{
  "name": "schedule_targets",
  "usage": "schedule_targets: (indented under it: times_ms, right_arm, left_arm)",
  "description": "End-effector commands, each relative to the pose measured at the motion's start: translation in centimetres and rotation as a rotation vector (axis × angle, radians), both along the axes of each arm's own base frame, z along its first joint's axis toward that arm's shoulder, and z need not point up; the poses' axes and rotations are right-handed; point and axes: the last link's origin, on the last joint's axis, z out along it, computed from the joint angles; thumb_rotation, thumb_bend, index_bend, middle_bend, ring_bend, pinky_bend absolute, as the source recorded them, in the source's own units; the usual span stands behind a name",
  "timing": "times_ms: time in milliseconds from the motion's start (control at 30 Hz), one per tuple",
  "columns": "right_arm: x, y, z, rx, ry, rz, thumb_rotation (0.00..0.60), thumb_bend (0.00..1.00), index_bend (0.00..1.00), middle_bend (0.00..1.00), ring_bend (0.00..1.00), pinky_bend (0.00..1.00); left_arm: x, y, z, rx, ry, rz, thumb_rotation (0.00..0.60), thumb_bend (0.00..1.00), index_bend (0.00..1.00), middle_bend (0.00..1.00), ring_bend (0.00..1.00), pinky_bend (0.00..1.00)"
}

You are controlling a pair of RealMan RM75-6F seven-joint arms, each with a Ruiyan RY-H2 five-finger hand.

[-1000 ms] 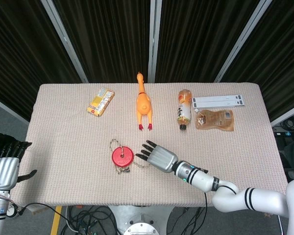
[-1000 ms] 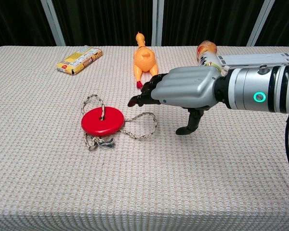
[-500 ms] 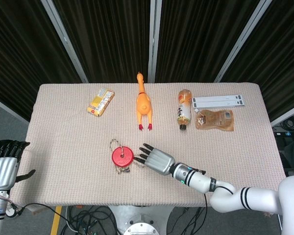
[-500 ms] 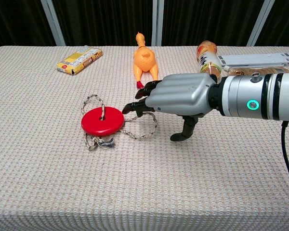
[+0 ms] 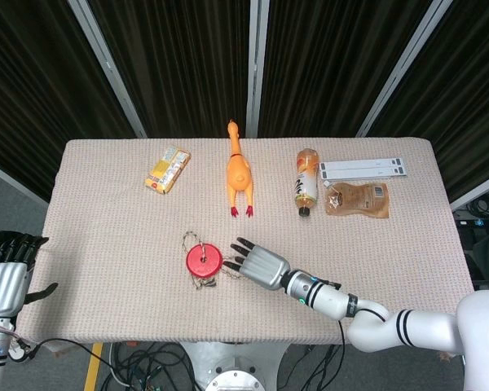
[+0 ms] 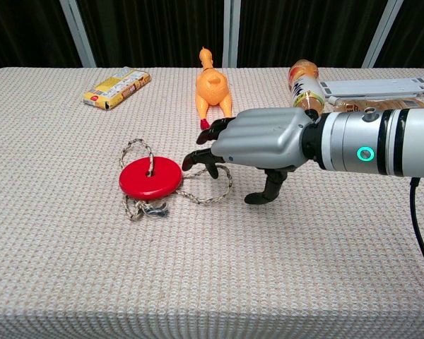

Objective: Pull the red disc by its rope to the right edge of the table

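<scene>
Reaching for the rope (image 6: 210, 189) — right hand (image 6: 258, 141) low over the table (image 5: 106, 269), fingers spread and gripping nothing, dark fingertips (image 6: 191, 159) just right of the red disc (image 6: 150, 176). Not yet pinched, by the look of it. Next, probably: closing thumb and finger on the loop lying under the hand, then drawing steadily right. Disc flat near the middle of the table's near half, well short of the right edge — rope partly bunched at its near side. Left hand (image 5: 4, 281) idle off the left edge, holding nothing, fingers loosely parted.
</scene>
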Motion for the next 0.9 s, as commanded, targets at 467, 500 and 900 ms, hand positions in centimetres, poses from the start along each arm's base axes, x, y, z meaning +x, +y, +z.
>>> schedule_targets:
  times_ms: [467, 500, 900]
  right_arm:
    - [-0.4, -0.7, 0.2, -0.052, 0.033, 0.012, 0.6, 0.28, 0.37, 0.53, 0.01, 0.0]
    - [-0.4, -0.7, 0.2, -0.055, 0.033, 0.013, 0.6, 0.28, 0.38, 0.54, 0.02, 0.0]
    - [-0.1, -1.2, 1.1, -0.125, -0.006, 0.006, 0.6, 0.39, 0.74, 0.8, 0.24, 0.0]
  left_arm:
    - [-0.2, -0.1, -0.2, -0.002, 0.002, 0.002, 0.6, 0.02, 0.19, 0.18, 0.1, 0.14]
    - [-0.2, -0.1, -0.2, -0.003, 0.002, 0.003, 0.6, 0.02, 0.19, 0.18, 0.1, 0.14]
    - [-0.3, -0.1, -0.3, -0.006, 0.0, 0.005, 0.6, 0.02, 0.19, 0.18, 0.1, 0.14]
